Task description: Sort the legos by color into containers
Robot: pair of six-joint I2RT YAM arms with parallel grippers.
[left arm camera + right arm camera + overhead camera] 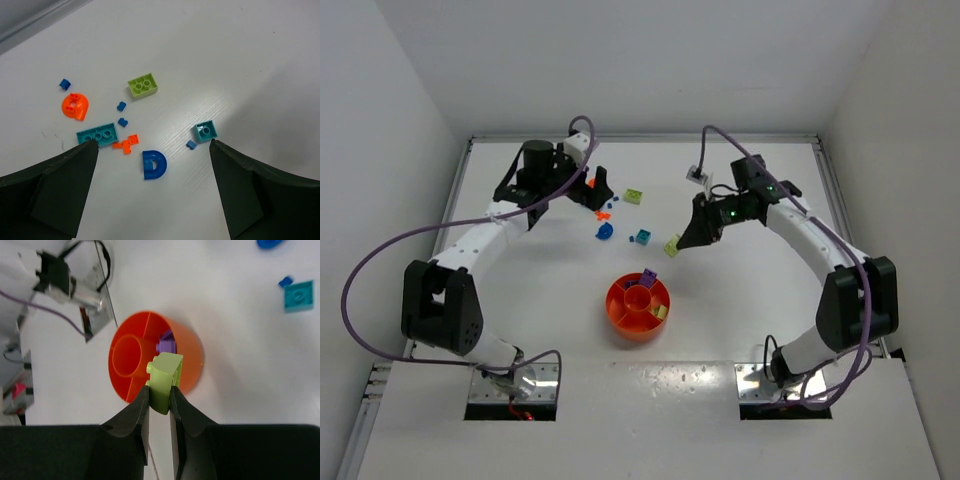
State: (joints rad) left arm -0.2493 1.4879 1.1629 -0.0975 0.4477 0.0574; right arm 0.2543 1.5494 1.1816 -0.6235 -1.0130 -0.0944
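Right gripper (160,390) pinched tight on lime brick (165,377), lower centre of right wrist view. In top view, held brick sits upper right of orange tray (192,352), apart from it. Purple brick (166,342) in wedge section beside central cup (127,356). Left gripper (152,143) spread wide, holding nothing, above loose legos on table: blue D-shaped piece (153,165), teal long brick (97,135), teal square (205,131), orange round piece (75,106), second lime brick (143,85).
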